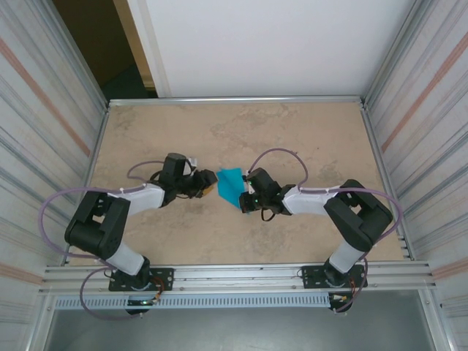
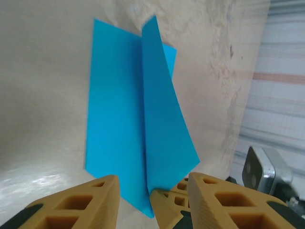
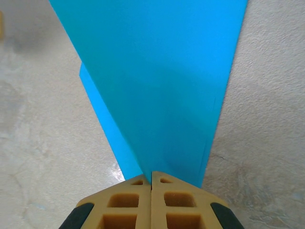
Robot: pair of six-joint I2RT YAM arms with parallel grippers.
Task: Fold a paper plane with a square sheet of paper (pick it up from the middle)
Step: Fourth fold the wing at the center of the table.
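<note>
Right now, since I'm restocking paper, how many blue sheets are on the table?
1. The square sheet of paper, partly folded, on the table: one edge clamped in the right pincer, the left pincer open at the other. Another beneath it could be hidden.

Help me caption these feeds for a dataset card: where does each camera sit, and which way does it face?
Top external: above and behind the arm bases, looking down on the table; both arms show, left hand and right hand either side of the blue paper sheet.
Left wrist: on the left arm, looking forward between its parted fingers at the creased sheet.
Right wrist: on the right arm, looking past its shut fingers along the sheet they pinch.
Shared: both wrist views show the sheet.
</note>
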